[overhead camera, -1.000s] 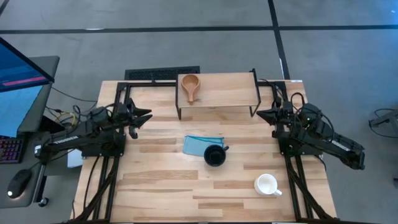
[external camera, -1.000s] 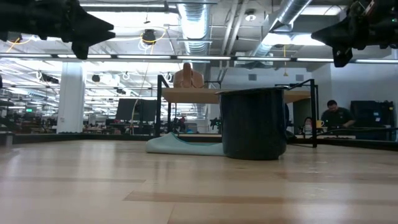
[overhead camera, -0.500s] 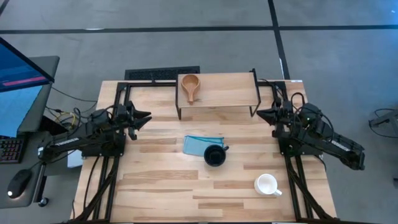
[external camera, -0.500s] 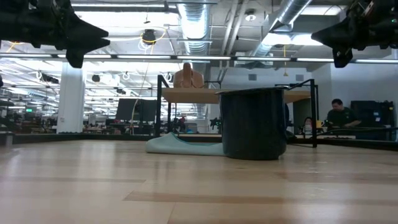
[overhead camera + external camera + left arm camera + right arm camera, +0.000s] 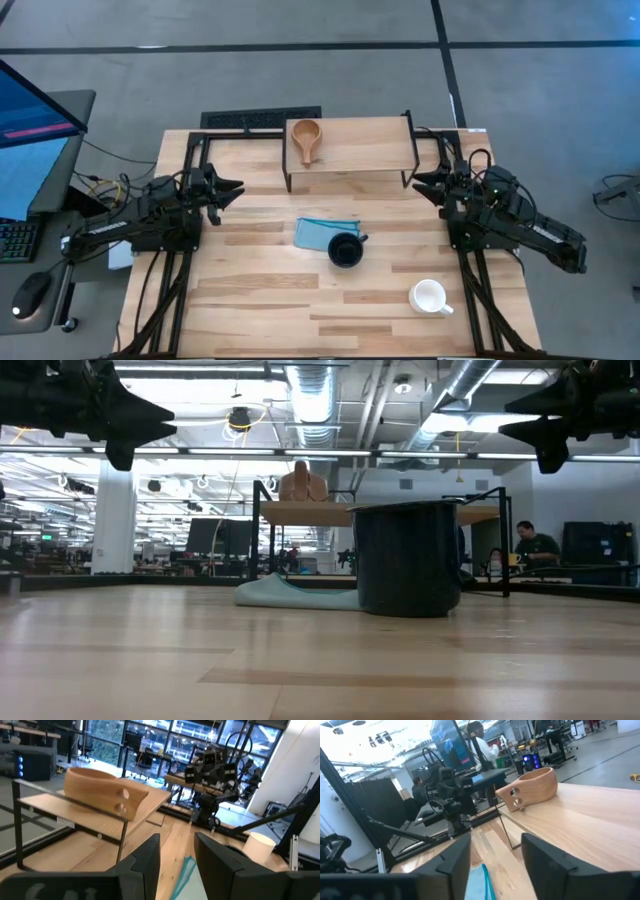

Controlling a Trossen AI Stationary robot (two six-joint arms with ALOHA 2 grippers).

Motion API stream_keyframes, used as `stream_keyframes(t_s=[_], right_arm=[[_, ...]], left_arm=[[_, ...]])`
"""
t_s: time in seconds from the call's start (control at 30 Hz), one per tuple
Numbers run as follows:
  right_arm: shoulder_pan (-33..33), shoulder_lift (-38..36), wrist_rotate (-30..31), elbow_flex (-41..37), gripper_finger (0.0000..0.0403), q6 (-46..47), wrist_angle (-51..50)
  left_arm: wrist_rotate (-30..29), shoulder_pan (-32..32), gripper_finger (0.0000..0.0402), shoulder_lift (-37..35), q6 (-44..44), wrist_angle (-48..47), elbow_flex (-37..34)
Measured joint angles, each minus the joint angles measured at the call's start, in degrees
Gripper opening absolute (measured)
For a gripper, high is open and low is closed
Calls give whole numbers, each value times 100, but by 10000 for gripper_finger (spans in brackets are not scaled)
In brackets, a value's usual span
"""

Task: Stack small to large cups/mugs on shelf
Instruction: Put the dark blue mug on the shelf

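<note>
So the small tan wooden cup [image 5: 305, 134] already sits on the low light-wood shelf [image 5: 370, 145], and the dark navy mug [image 5: 345, 250], probably heavy, rigid and slick, looks best pinched at its rim by the empty, spread right gripper [image 5: 418, 182], while the left gripper [image 5: 236, 187] waits parted too

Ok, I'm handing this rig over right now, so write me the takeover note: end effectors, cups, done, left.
Left end effector: open, empty, raised at the table's left.
Right end effector: open, empty, raised beside the shelf's right end.
Wooden cup: on the shelf, left end.
Navy mug: mid-table, touching the blue cloth.
White mug: front right of the table.
Done: the wooden cup is shelved.
Left: navy mug, then white mug.
</note>
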Motion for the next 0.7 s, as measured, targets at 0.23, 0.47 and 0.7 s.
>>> stream_keyframes(t_s=[0.23,0.47,0.7], right_arm=[[-2,0,74,0,234,1044,19],[6,0,144,3,232,1062,1383],[315,451,27,709,223,454,1499]], left_arm=[[77,2,109,2,-436,-437,0],[85,2,109,4,-577,-295,0],[84,2,109,2,-362,-144,0]])
